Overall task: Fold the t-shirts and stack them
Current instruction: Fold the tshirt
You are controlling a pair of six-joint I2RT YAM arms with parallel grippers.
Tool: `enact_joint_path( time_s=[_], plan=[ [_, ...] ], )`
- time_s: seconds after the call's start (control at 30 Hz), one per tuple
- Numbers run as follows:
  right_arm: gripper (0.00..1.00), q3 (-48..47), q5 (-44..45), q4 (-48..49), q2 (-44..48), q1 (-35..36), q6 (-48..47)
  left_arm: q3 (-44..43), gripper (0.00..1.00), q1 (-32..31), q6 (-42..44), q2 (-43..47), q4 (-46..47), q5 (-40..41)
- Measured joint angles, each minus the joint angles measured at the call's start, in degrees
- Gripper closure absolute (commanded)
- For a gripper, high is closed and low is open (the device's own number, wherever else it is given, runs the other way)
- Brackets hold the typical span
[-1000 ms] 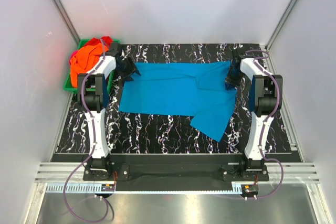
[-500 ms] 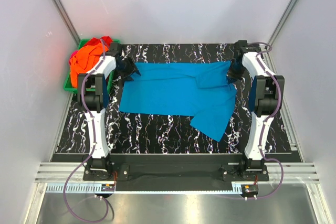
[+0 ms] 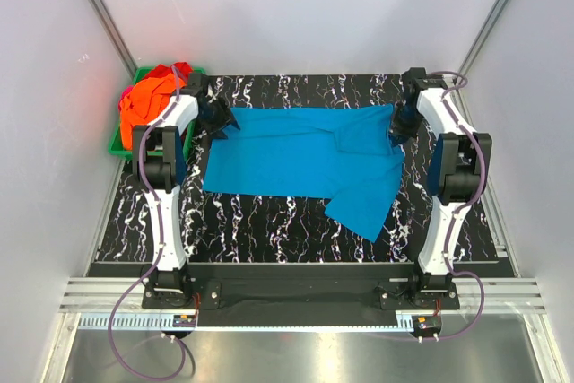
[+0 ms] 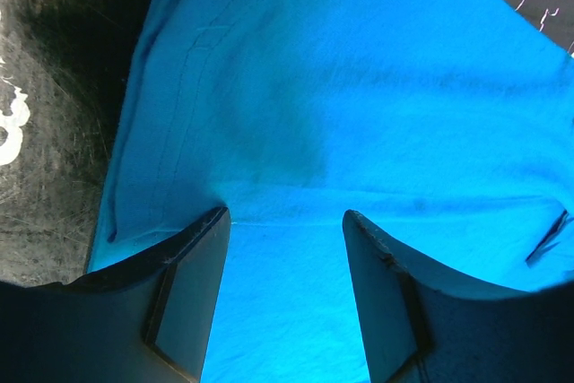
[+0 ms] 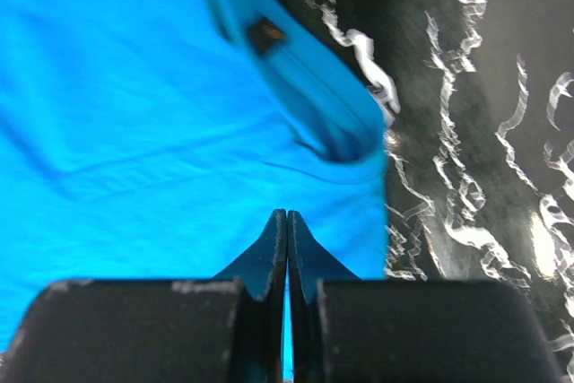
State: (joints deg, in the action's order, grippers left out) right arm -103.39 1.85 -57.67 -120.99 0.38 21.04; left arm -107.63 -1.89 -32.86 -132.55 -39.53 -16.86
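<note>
Surface: a black table top [image 3: 269, 221] with white veins like marble, matt and flat; plain white walls stand around it.

Turquoise t-shirt [image 3: 296, 154]: soft, fine-knit cloth that lies spread on the middle of the table, between the two arms. Its shape is a broad band from left to right, with one slanted flap that reaches toward the near right. There are only a few shallow creases, and a stitched hem runs along its left edge.

Orange pile [image 3: 148, 100]: crumpled cloth, orange with some red on top, heaped in a green bin [image 3: 115, 145] of hard plastic at the far left corner, beside the table.

Left gripper [image 3: 218, 118]: at the far left corner of the turquoise t-shirt. Its two dark, flat fingers stand moderately apart, and blue cloth fills the gap between them (if the tips press on it, I cannot tell).

Right gripper [image 3: 401, 127]: at the far right edge of the turquoise t-shirt. Its fingers are pressed together to a point, with a thin line of blue cloth between them.

Label [image 5: 266, 35]: a small dark tag on a folded edge of the cloth, near the bare table.
</note>
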Motion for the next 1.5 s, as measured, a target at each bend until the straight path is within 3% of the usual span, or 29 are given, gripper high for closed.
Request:
enact_joint_path(
  time_s=[0.03,0.07,0.13,0.4,0.7,1.5],
  plan=[
    [0.92,0.37,-0.61,0.85,0.57,0.00,-0.24,0.00,0.39,0.00,0.07,0.00,-0.02,0.00],
    [0.79,1.49,-1.46,2.54,1.53,0.00,-0.31,0.00,0.39,0.00,0.09,0.00,-0.04,0.02],
    [0.75,4.31,-3.02,5.11,3.23,0.00,-0.42,0.00,0.39,0.00,0.09,0.00,-0.04,0.02],
    [0.83,5.42,-5.01,9.84,0.90,0.00,-0.85,0.00,0.39,0.00,0.07,0.00,-0.04,0.02],
    [0.82,4.98,-4.11,10.08,-3.23,0.00,-0.87,0.00,0.39,0.00,0.02,0.00,-0.02,0.00],
    [0.75,5.20,-0.83,10.34,-3.76,0.00,-0.20,0.00,0.38,0.00,0.00,0.00,0.00,-0.02]
  ],
)
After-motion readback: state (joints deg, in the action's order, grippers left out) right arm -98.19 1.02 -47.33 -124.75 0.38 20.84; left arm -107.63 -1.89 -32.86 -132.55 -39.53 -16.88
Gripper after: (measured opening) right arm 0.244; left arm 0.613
